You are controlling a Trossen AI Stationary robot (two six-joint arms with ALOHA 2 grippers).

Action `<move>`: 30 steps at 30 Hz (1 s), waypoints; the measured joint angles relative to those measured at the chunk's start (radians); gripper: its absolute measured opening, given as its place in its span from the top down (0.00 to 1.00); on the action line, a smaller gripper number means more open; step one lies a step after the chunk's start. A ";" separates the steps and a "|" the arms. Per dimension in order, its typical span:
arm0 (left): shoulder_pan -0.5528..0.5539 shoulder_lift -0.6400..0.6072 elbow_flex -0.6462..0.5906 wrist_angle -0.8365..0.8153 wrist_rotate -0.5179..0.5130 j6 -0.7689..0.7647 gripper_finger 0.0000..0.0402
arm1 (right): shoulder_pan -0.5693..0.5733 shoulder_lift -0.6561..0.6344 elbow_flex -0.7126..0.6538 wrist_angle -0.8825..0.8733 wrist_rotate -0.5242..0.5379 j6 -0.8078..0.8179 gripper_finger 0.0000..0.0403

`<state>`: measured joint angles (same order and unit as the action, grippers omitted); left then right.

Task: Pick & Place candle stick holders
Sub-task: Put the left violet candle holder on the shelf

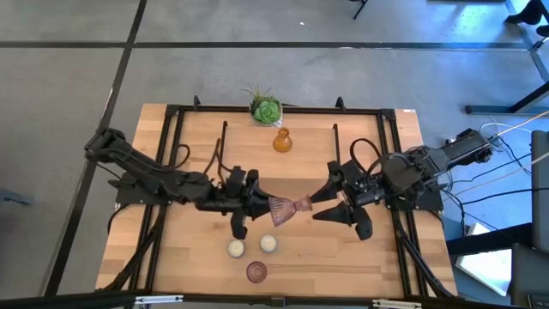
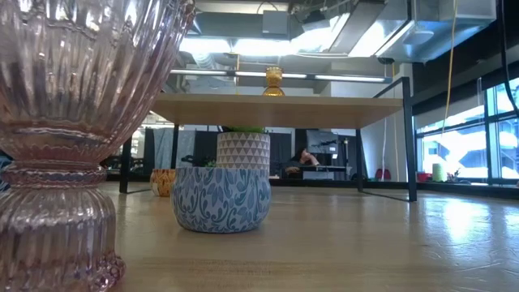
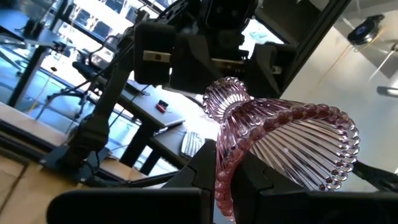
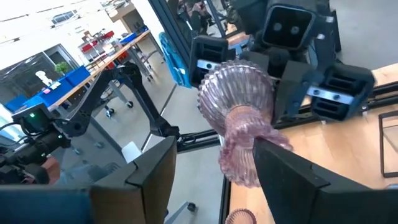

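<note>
Looming nearest the low lens, a pinkish glass holder (image 2: 65, 122) stands on the table (image 1: 377, 257). Over mid-table, the left gripper (image 1: 260, 206) clamps the flared rim of a second pink holder (image 1: 287, 208), held level, apparently so the right gripper (image 1: 328, 200), fingers open just short of its foot, can take it. A blue patterned bowl (image 2: 220, 199) hides its contents. An amber holder (image 1: 281, 141) sits beside the potted plant (image 1: 266, 110); one cream holder (image 1: 236, 249) and another cream holder (image 1: 269, 244) wait near the front.
</note>
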<state>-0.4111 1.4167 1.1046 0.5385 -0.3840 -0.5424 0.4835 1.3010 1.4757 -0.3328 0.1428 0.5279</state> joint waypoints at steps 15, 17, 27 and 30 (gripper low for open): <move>0.015 0.029 0.000 0.054 0.024 0.006 0.96 | 0.000 0.000 0.000 -0.007 -0.021 0.022 0.62; 0.015 0.029 0.000 0.059 0.024 0.013 0.96 | 0.000 0.000 0.000 -0.007 -0.020 0.022 0.68; 0.019 0.029 0.000 0.064 0.019 0.018 0.96 | 0.000 0.000 0.000 -0.007 -0.015 0.008 0.76; 0.027 0.029 0.000 0.065 0.024 0.017 0.96 | 0.000 0.000 0.000 -0.006 -0.012 0.002 0.76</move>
<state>-0.3842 1.4460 1.1046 0.6037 -0.3599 -0.5252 0.4831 1.3014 1.4757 -0.3389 0.1307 0.5303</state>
